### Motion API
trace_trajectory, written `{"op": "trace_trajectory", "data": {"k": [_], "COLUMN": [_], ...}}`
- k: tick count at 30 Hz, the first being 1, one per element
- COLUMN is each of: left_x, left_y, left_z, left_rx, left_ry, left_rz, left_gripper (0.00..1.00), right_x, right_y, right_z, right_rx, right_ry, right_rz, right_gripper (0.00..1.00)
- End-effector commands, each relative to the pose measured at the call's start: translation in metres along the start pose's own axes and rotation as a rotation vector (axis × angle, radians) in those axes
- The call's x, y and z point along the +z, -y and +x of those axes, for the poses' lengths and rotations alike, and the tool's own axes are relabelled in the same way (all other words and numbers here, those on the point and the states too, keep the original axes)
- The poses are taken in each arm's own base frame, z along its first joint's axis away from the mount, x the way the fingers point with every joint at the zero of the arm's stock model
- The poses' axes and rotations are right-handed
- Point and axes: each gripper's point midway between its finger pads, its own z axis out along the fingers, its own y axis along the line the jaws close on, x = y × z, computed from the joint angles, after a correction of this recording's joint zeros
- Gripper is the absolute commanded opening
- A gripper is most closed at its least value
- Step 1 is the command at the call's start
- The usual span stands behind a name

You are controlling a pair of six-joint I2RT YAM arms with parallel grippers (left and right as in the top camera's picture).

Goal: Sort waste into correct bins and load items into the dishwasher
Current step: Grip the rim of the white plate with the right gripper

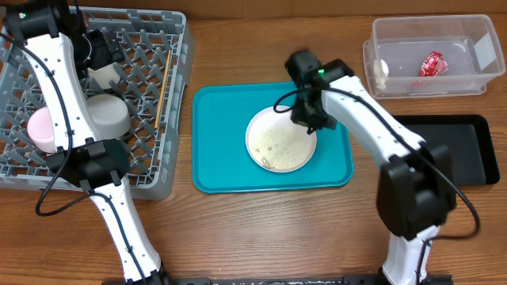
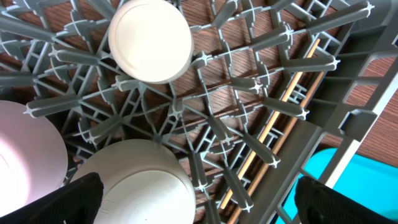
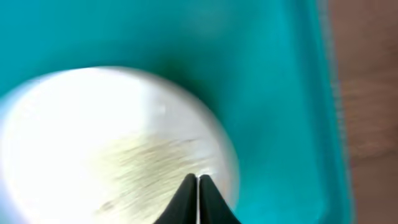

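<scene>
Now, right gripper (image 3: 198, 185): pinched closed at plate (image 3: 93, 137) rim
Left gripper (image 2: 205, 202): spread wide
Plate: to be lifted level, rice (image 1: 277, 146) kept aboard

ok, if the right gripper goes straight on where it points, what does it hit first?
Probably the white plate, near its rim: the shut right gripper points down at it. Depth unclear in the blur.

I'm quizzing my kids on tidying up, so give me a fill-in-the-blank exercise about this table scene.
The white plate lies on a tray coloured ____.
The red wrapper lies in the ____ tub.
The chopsticks lie in the grey ____.
The right hand, above the plate, is ____.
Missing: teal, clear, rack, shut.
</scene>
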Motion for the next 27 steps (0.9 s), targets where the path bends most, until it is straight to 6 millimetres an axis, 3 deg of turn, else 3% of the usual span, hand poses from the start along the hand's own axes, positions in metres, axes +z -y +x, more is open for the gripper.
{"op": "trace_trajectory", "data": {"k": [1, 3, 5, 6, 11, 15, 22, 27], "left_x": [-0.021, -0.021, -0.021, -0.021, -0.021, -0.021, -0.021, -0.021], "left_y": [0.004, 0.004, 0.004, 0.004, 0.004, 0.004, 0.004, 0.004], "left_z": [-0.003, -0.003, -0.003, -0.003, -0.003, -0.003, -0.003, -0.003], "left_rx": [0.001, 0.001, 0.001, 0.001, 0.001, 0.001, 0.001, 0.001], "left_ry": [0.047, 0.047, 0.047, 0.047, 0.047, 0.047, 0.047, 0.047], "left_rz": [-0.001, -0.001, -0.001, -0.001, -0.001, -0.001, -0.001, -0.001], "left_gripper": [1.0, 1.0, 1.0, 1.0, 1.0, 1.0, 1.0, 1.0], "right_x": [-0.054, -0.057, -0.052, -0.047, -0.012, 0.018, 0.045, 0.053], "right_y": [-0.075, -0.1, -0.114, -0.119, -0.138, -0.142, -0.141, -0.139], "right_z": [0.026, 0.039, 0.044, 0.047, 0.06, 0.065, 0.075, 0.08], "right_rx": [-0.304, -0.402, -0.45, -0.466, -0.462, -0.495, -0.461, -0.445], "right_ry": [-0.024, -0.003, 0.052, 0.08, 0.174, 0.2, 0.161, 0.132], "right_rz": [-0.357, -0.401, -0.369, -0.345, -0.188, -0.096, -0.064, -0.054], "right_gripper": [0.17, 0.73, 0.96, 1.0, 1.0, 0.97, 0.68, 0.48]}}
